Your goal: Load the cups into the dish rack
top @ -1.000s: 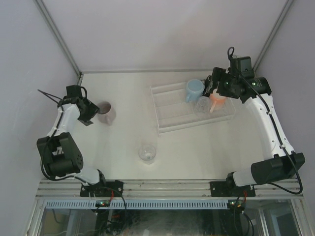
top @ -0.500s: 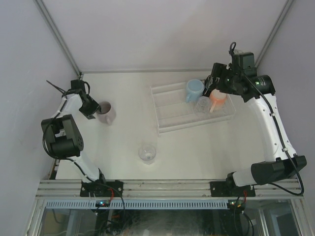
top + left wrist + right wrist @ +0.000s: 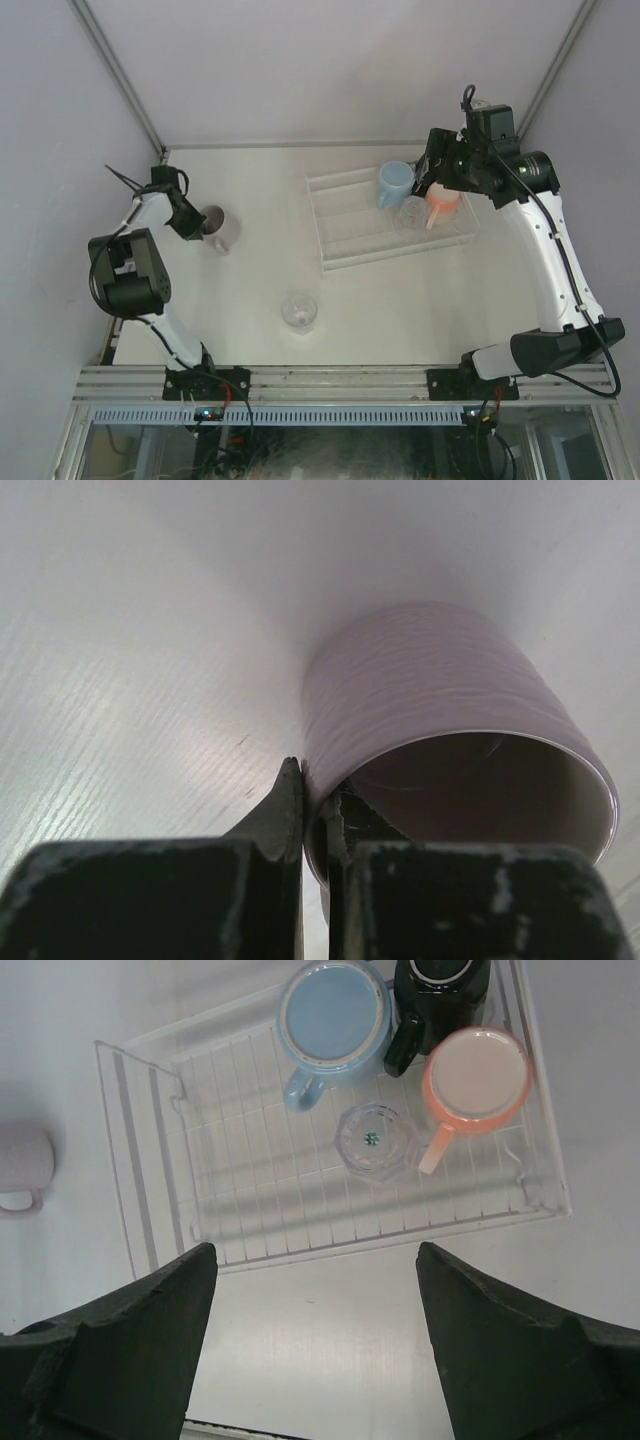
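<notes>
- The mauve handled mug (image 3: 217,230) stands mouth up on the white desk (image 3: 420,310), well to the left of the rack. We judge the open rim is why it is taken by its wall.
- Our left pincer (image 3: 315,810) is clamped on that rim, one finger inside the mug and one outside. We think so thin a bite could let the mug swing when lifted.
- A clear glass tumbler (image 3: 300,310) stands alone nearer the arm bases, apart from both arms and not yet loaded.
- The clear plastic dish rack (image 3: 250,1210) holds a light blue handled mug (image 3: 333,1018), a black handled mug (image 3: 440,985), a peach-pink handled mug (image 3: 477,1078) and a second clear tumbler (image 3: 375,1138). All crowd one end, leaving bare rows for the other two cups.
- Our right pincer (image 3: 315,1330) hangs above the rack, fingers wide apart, holding nothing.
</notes>
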Controlling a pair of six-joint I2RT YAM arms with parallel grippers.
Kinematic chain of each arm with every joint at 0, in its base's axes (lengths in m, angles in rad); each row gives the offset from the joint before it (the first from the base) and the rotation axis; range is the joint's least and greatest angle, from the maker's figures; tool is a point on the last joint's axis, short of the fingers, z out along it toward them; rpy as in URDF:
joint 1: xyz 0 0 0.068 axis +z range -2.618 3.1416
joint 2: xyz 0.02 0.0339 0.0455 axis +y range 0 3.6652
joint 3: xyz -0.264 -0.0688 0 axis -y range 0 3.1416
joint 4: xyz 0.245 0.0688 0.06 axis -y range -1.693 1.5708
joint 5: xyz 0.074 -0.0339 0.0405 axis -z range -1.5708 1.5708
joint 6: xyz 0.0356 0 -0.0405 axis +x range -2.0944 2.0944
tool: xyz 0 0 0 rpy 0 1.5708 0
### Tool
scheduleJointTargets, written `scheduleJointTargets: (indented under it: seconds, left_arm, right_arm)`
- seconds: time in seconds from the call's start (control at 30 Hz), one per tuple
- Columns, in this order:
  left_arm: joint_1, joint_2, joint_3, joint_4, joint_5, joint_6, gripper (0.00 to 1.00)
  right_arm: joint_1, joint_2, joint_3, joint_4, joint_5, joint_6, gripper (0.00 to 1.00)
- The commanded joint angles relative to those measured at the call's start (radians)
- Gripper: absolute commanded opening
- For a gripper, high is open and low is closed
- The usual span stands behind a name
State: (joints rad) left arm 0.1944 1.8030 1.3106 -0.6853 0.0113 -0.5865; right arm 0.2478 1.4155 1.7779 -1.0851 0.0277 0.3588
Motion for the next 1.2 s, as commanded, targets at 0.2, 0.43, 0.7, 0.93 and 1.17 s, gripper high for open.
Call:
scheduleJointTargets:
  seconds: [0.2,0.43,0.7,0.93,1.17]
  left_arm:
    - [0.015,-0.191,-0.054,0.188,0.258,-0.064,0.0]
    - [0.002,-0.387,-0.08,0.395,0.465,-0.302,0.0]
    - [-0.175,-0.578,-0.381,1.143,0.528,-0.889,0.0]
    - [-0.415,-0.59,-0.455,1.404,0.393,-1.146,0.0]
    - [-0.555,-0.597,-0.466,1.436,0.295,-1.204,0.0]
  right_arm:
    - [0.041,-0.031,0.035,0.021,-0.12,0.015,0.79]
    - [0.05,-0.076,-0.085,0.125,-0.391,0.073,0.79]
    - [0.07,-0.146,-0.339,0.573,-0.812,0.437,0.8]
    - [0.159,-0.138,-0.433,0.9,-0.873,0.629,0.8]
    - [0.211,-0.107,-0.435,0.947,-0.818,0.606,0.79]
